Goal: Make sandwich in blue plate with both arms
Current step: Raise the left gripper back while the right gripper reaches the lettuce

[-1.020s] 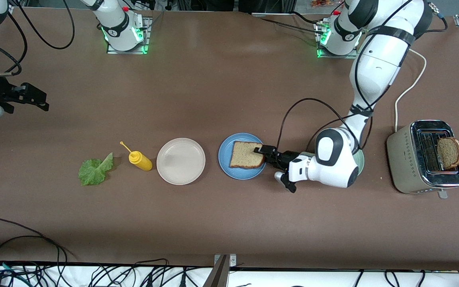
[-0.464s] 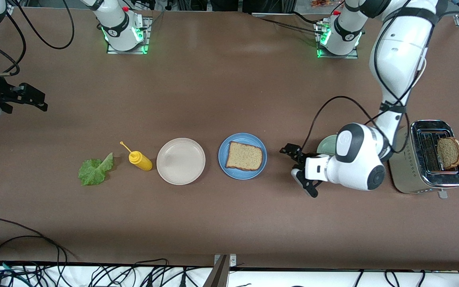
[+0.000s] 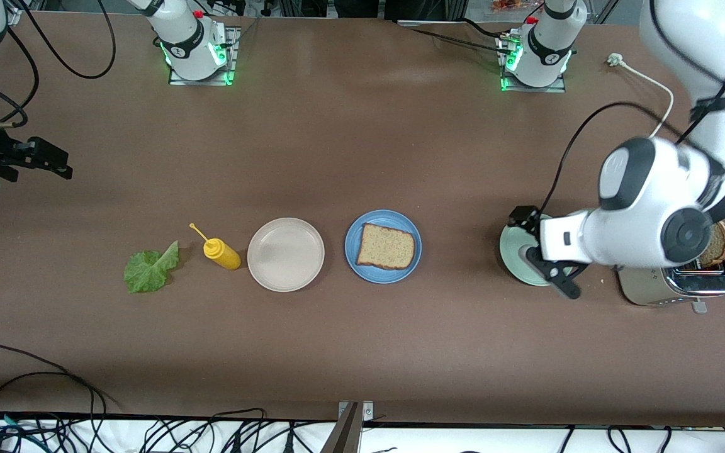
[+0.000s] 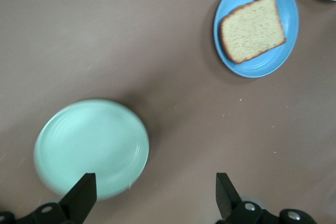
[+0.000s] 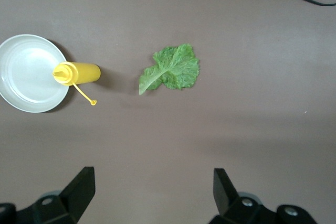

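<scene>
The blue plate [image 3: 354,253] sits mid-table with one slice of brown bread [image 3: 386,246] lying flat in it. The left wrist view also shows the plate [image 4: 237,4] and its slice [image 4: 252,27]. A second slice [image 3: 717,246] stands in the toaster, partly hidden by the left arm. The green lettuce leaf [image 3: 150,269] lies on the table toward the right arm's end and is seen in the right wrist view [image 5: 170,70]. My left gripper [image 3: 540,253] hangs open and empty over the mint-green plate [image 3: 512,250]. My right gripper [image 3: 57,160] waits open over bare table, and its wrist view [image 5: 152,195] shows nothing between its fingers.
A beige plate [image 3: 286,254] stands beside the blue plate, with a yellow mustard bottle [image 3: 221,253] lying between it and the lettuce. A silver toaster [image 3: 677,286] stands at the left arm's end, its white cord [image 3: 642,78] trailing toward the bases. Cables hang along the table's near edge.
The left gripper has let go of the bread slice in the blue plate, opened wide, and drawn back toward the toaster until it hangs over the mint-green plate. The right arm has hardly moved.
</scene>
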You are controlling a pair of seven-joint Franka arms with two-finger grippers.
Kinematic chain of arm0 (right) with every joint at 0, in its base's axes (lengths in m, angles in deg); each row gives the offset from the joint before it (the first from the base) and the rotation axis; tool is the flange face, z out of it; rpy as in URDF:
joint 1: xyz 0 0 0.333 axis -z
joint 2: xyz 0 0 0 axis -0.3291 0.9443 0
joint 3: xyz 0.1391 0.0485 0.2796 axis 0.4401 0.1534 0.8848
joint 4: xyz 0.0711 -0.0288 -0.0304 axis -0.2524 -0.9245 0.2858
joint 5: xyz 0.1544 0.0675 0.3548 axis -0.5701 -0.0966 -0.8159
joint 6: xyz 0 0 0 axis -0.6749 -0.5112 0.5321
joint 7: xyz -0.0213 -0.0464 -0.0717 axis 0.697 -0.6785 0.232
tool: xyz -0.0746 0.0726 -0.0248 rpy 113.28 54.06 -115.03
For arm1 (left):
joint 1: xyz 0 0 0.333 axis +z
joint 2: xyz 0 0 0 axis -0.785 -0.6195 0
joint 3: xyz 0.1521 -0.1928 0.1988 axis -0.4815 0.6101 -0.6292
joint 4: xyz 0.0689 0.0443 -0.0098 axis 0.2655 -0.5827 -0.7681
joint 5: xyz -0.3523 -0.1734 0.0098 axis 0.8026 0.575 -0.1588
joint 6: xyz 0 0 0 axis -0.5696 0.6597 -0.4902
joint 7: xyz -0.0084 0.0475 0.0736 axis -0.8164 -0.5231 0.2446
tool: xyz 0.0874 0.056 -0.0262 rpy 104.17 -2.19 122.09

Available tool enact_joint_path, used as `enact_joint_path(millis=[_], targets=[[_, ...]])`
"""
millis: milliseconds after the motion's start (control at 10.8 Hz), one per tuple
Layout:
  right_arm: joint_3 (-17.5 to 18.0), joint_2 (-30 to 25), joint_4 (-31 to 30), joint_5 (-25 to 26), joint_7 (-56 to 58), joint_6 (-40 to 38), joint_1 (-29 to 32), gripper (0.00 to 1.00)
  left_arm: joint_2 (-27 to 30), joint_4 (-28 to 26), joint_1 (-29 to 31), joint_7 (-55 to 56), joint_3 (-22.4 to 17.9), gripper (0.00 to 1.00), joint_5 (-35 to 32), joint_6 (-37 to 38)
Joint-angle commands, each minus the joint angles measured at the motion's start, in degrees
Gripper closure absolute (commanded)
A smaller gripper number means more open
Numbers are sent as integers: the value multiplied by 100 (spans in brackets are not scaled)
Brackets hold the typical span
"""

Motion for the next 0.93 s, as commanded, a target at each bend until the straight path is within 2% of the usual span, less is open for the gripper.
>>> enact_joint_path(millis=[0,278,464,649,835], targets=[[12,126,-11,12,296,-37,77,0,1053,-141,-91,1566,64,0,-692,611],[21,354,-29,117,305,15,42,0,1852,-228,180,1781,-50,0,-622,787],[56,513,111,65,209,33,16,0,2372,-736,278,1763,-172,0,-560,735],[74,697,129,82,217,59,-11,0,2942,-1378,295,1789,-235,0,-603,194],[56,1126,348,-39,200,234,50,0,3199,-1966,357,1798,-375,0,-543,-29]])
